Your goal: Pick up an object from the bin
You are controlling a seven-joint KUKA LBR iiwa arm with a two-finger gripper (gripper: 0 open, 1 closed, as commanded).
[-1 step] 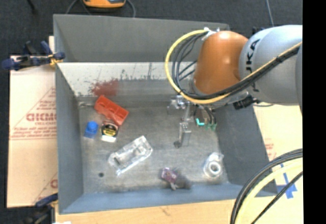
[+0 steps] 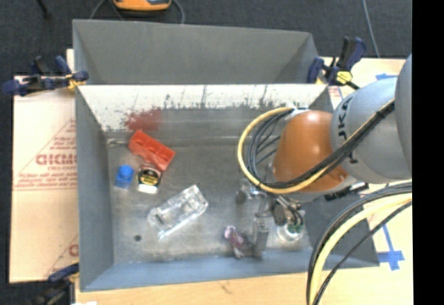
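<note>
Open floor [image 2: 208, 168] runs from my gripper [image 2: 258, 245] to the far wall [image 2: 208, 99]. Toward the view's left, a clear pack [image 2: 177, 210], red block [image 2: 151, 148], tape measure [image 2: 147, 179] and blue cap [image 2: 124, 175] block the way.

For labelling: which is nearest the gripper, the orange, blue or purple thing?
The purple thing, beside the gripper at the front wall; the others lie far left.

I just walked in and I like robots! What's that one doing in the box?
The robot arm reaches into the grey bin from the right to pick something out. Its hand is low near the front wall, beside a small purple thing. Whether it grips anything, I cannot tell. A red block, a blue piece and a clear plastic piece lie apart on the left.
</note>
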